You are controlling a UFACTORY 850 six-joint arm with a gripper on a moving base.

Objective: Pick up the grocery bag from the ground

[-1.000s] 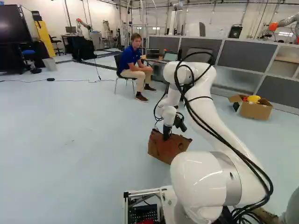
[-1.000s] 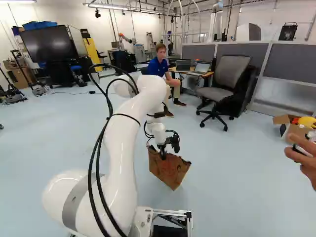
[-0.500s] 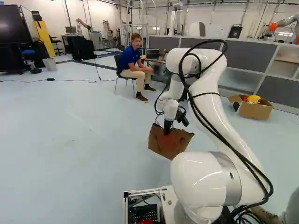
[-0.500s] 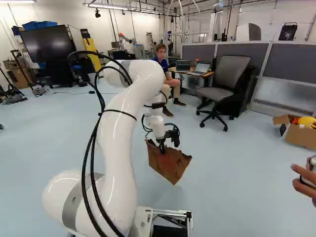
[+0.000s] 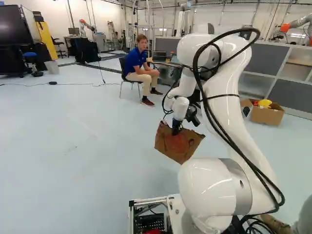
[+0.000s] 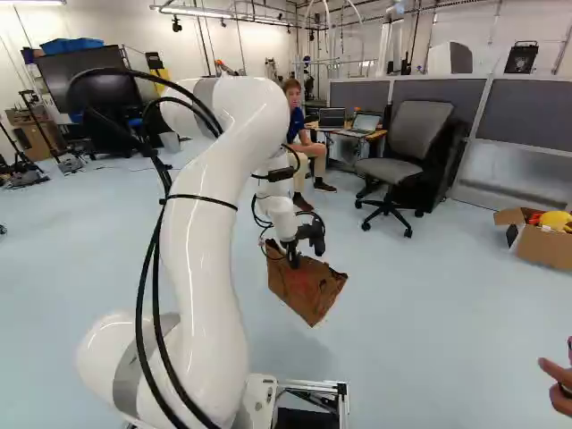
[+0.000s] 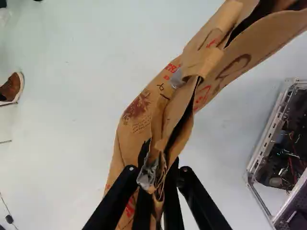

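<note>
The gripper (image 5: 176, 128) holds the brown paper grocery bag (image 5: 178, 145) by its top edge, and the bag hangs tilted below it, off the floor. In the right base view the same bag (image 6: 306, 284) hangs under the gripper (image 6: 293, 257). In the wrist view the gripper (image 7: 156, 191) is shut on the bunched rim of the bag (image 7: 136, 112), one finger on each side. The bag's folded top stretches ahead of the fingers. Its bottom is hidden in the wrist view.
A cardboard box (image 5: 265, 113) with yellow and red things stands on the floor at the right. A seated person is farther ahead, near a table with laptops and an office chair (image 6: 393, 165). A hand shows at the right base view's right edge. Another robot (image 5: 298, 23) stands behind the partitions.
The arm has risen, lifting the bag higher with it. The bag hangs more tilted. The base has not moved. The hand at the right has shifted lower.
</note>
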